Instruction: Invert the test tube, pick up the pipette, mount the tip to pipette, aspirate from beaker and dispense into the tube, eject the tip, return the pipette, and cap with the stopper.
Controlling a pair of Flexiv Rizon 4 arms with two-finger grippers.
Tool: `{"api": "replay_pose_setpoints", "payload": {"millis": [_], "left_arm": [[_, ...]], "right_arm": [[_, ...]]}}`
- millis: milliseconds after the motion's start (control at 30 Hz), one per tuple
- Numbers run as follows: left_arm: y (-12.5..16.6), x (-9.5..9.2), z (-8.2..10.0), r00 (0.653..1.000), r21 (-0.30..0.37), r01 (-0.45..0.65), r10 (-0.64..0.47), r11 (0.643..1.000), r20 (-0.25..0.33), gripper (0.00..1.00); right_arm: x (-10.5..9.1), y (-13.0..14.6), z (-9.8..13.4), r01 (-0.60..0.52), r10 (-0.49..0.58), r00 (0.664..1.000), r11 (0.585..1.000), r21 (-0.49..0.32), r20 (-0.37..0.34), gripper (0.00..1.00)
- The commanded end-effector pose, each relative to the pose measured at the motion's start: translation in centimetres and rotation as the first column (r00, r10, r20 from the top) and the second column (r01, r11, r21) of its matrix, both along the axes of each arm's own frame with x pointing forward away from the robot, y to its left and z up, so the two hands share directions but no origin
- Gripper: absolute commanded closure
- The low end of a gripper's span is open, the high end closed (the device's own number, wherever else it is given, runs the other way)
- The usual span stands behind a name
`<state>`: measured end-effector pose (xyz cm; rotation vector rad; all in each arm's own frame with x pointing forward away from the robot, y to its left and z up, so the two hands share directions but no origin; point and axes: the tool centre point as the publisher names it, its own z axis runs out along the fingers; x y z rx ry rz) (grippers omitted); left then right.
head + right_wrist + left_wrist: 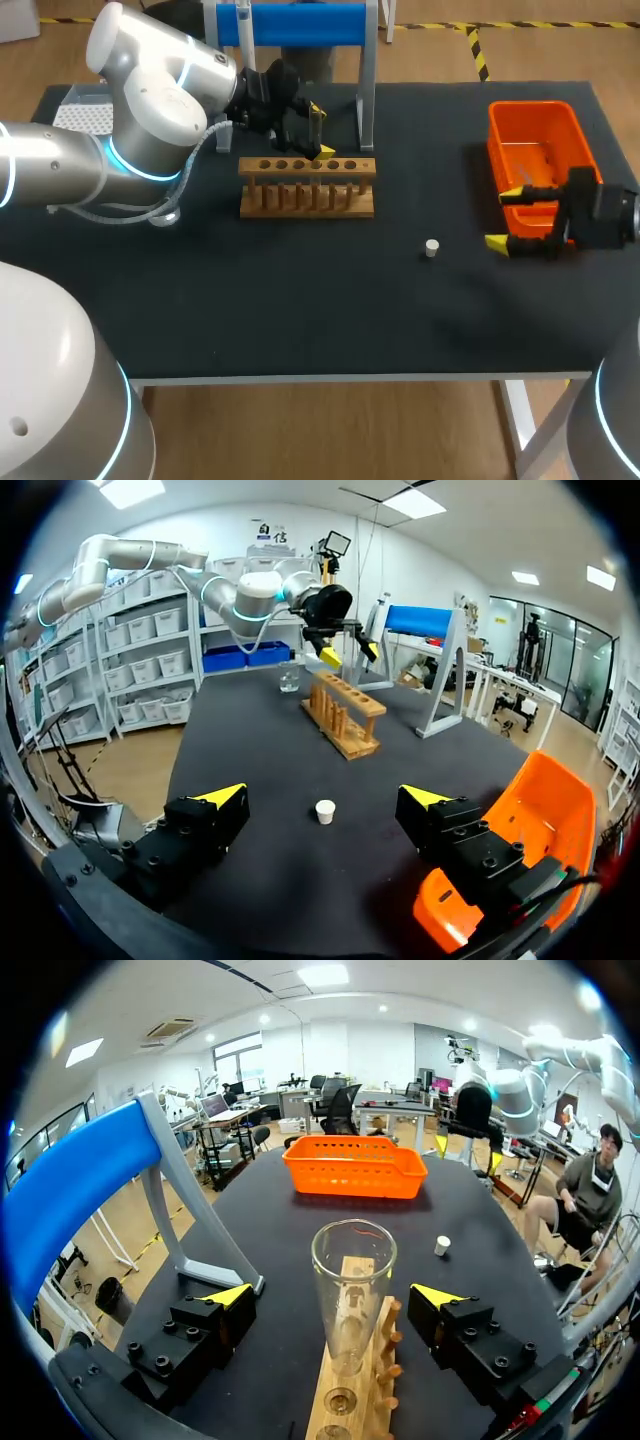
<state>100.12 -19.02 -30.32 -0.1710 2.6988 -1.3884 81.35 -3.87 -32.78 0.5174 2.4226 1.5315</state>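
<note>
A clear test tube stands mouth up in the wooden rack. My left gripper is open around it, with a finger on each side and neither touching the glass. In the head view my left gripper hovers over the rack's back edge. The small white stopper lies on the dark table to the right of the rack. My right gripper is open and empty beside the orange bin, and the stopper lies just ahead of its fingers. A pipette hangs on the blue stand.
The orange bin sits at the table's right side. A glass beaker stands beyond the rack's far end, near my left arm. A white tip box is at the back left. The stand's grey leg rises just behind the rack.
</note>
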Motion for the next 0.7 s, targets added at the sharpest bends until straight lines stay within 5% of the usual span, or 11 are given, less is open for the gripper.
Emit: {"api": "replay_pose_setpoints", "payload": {"millis": [33,700], "left_arm": [[0.0,0.1,0.0,1.0,0.0,0.002,-0.002,1.0,-0.002,0.0],[0.0,0.1,0.0,1.0,0.0,0.002,-0.002,1.0,-0.002,0.0]], "right_arm": [[-0.4,1.2,-1.5,0.021,-0.021,1.0,1.0,-0.001,0.01,0.0],[-0.2,4.5,-6.8,0.03,-0.03,1.0,0.998,-0.059,0.0,0.0]]}}
